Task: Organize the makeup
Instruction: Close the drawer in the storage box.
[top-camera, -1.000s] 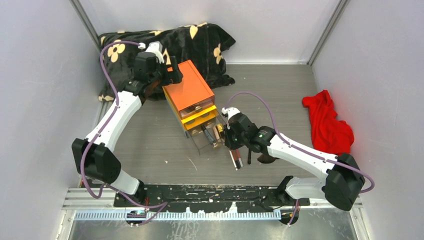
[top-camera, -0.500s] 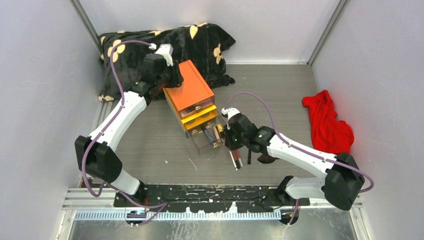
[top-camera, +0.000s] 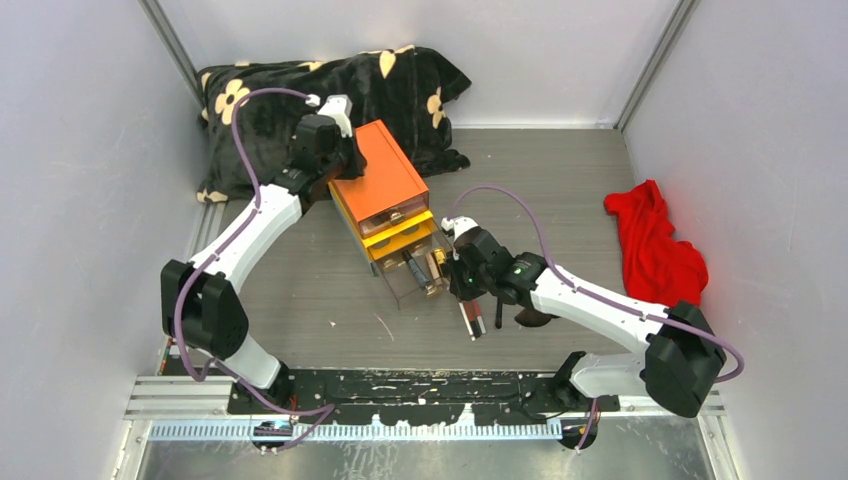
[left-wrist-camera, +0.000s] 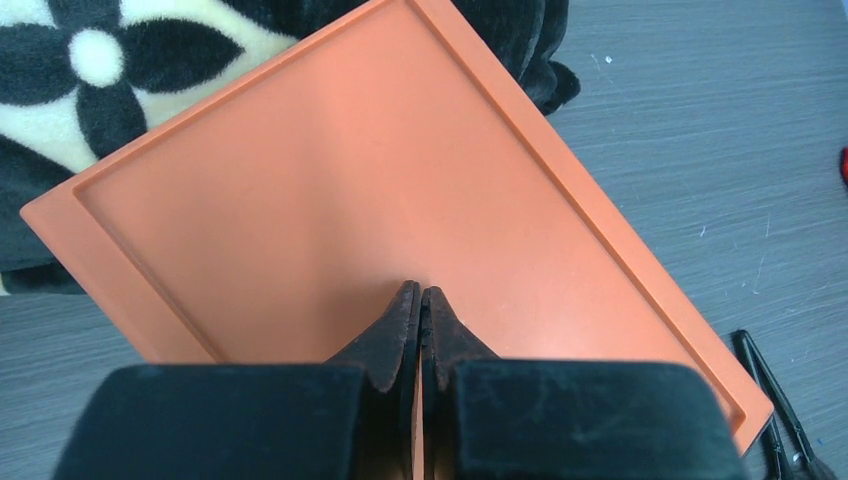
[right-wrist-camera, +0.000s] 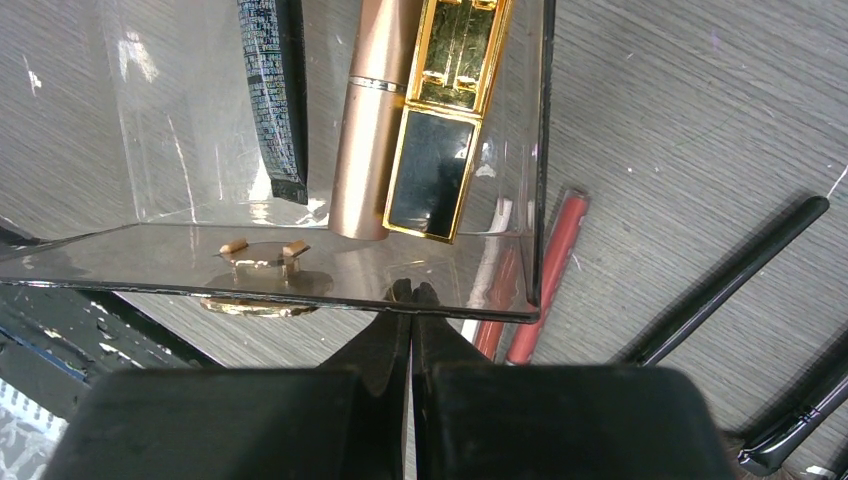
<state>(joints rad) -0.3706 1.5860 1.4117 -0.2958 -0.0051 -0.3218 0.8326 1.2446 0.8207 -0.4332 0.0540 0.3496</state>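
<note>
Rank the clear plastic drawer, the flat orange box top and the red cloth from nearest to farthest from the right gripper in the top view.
1. Clear plastic drawer, right at the tips of the shut right gripper, on its left.
2. Flat orange box top, farther back and left.
3. Red cloth, far right beside the wall.

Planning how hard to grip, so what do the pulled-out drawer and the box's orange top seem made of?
Drawer: clear glossy plastic, probably acrylic; see-through walls with glare on them. Orange top: smooth matte plastic by the look, moulded raised rim, no shine.
</note>
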